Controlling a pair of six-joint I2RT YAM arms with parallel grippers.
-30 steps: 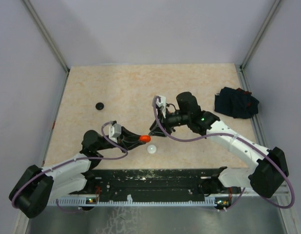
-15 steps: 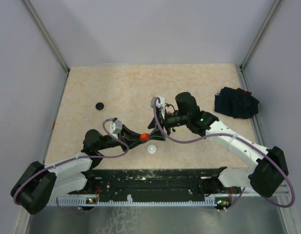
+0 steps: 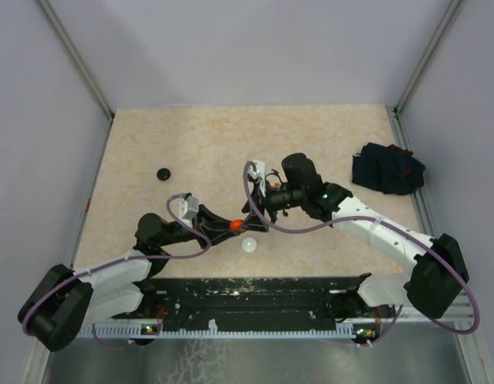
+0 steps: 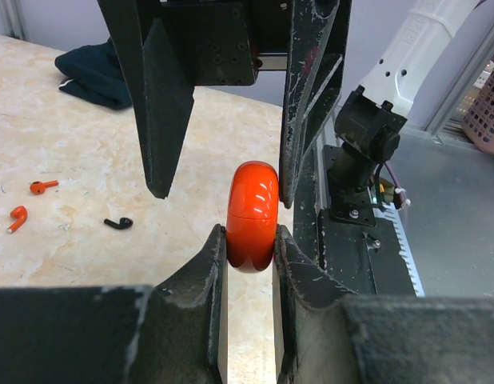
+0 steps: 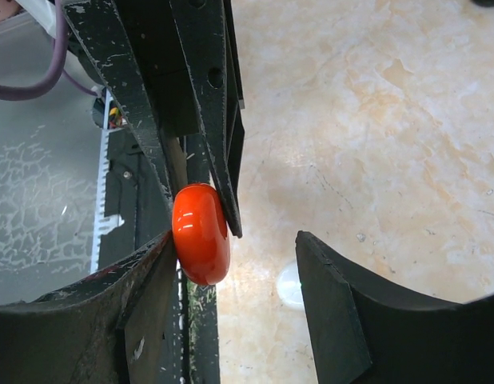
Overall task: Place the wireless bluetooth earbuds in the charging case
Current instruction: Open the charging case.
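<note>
Beige marbled tabletop (image 3: 191, 144) is being enclosed by plain grey walls in the overhead view. Near its front middle, a glossy red-orange rounded charging case (image 3: 237, 226) is being clamped by the left gripper (image 3: 233, 226), while the right gripper (image 3: 252, 215) is being held over it from the opposite side. A round white disc (image 3: 248, 245) is lying just in front of the case. A round black disc (image 3: 162, 173) is lying well to the left, and a dark navy cloth bundle (image 3: 387, 170) near the right edge.

From the left wrist, the case is being squeezed between the two lower fingers. The right gripper's fingers are hanging apart on either side of its top. Two tiny red-orange stemmed earbuds (image 4: 17, 218) and one black stemmed earbud (image 4: 117, 222) are lying loose on the table, apart from the case.

From the right wrist, the jaws are standing wide apart, with the case just beside one finger and open table between it and the other. The white disc is being partly hidden behind one of the right gripper's fingers.
</note>
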